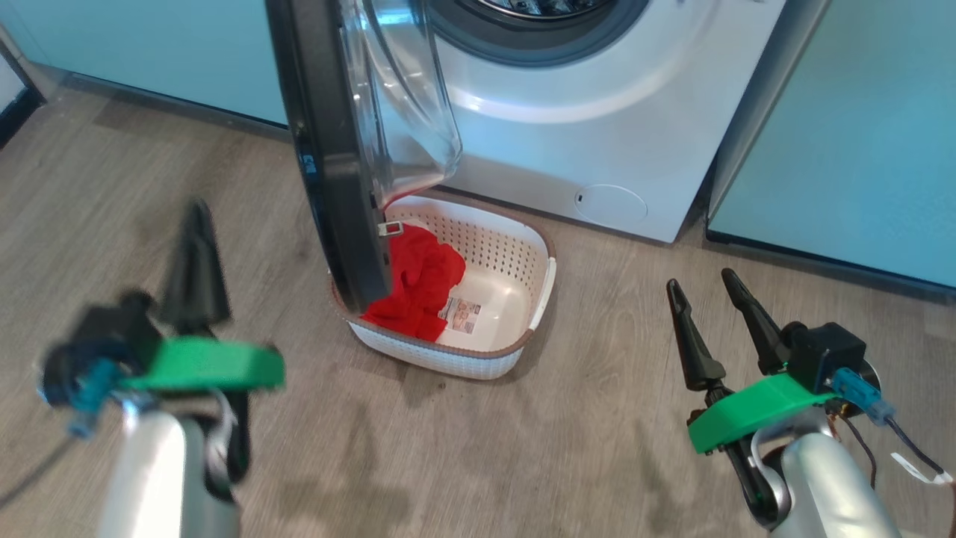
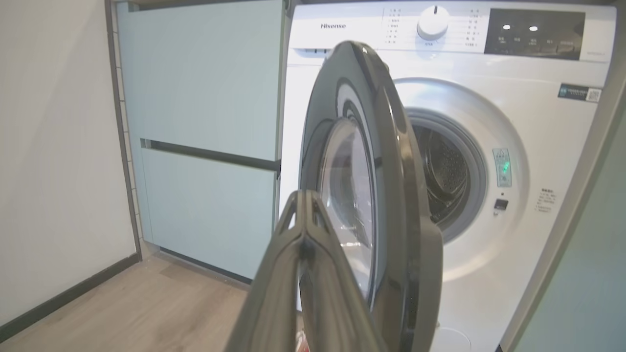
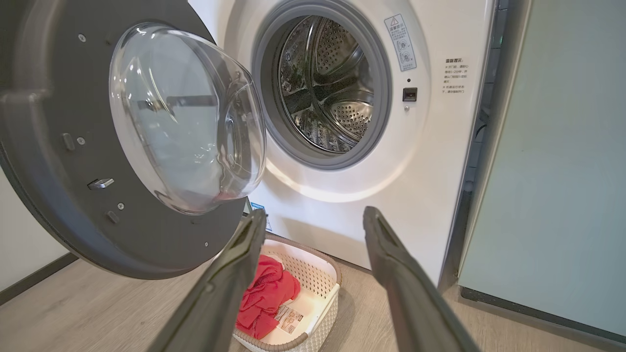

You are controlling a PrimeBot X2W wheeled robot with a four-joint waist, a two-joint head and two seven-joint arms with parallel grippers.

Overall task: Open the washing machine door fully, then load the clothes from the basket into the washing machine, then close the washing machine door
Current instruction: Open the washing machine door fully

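Note:
The washing machine (image 1: 597,127) stands ahead with its round black-rimmed door (image 1: 336,149) swung out about half open, edge-on over the basket. The white basket (image 1: 508,261) sits on the floor in front of the machine, with the red clothes (image 1: 418,280) bunched in its left half. My left gripper (image 1: 196,224) hovers left of the door, fingers pressed together and empty; the left wrist view has the door (image 2: 381,195) close ahead. My right gripper (image 1: 702,291) stands open to the right of the basket. In the right wrist view lie the drum (image 3: 323,88), basket (image 3: 318,313) and clothes (image 3: 266,298).
Pale teal cabinets (image 1: 859,134) flank the machine on both sides. Wood-look floor (image 1: 478,448) stretches in front of the basket. A white wall (image 2: 54,146) with a dark skirting runs at the far left.

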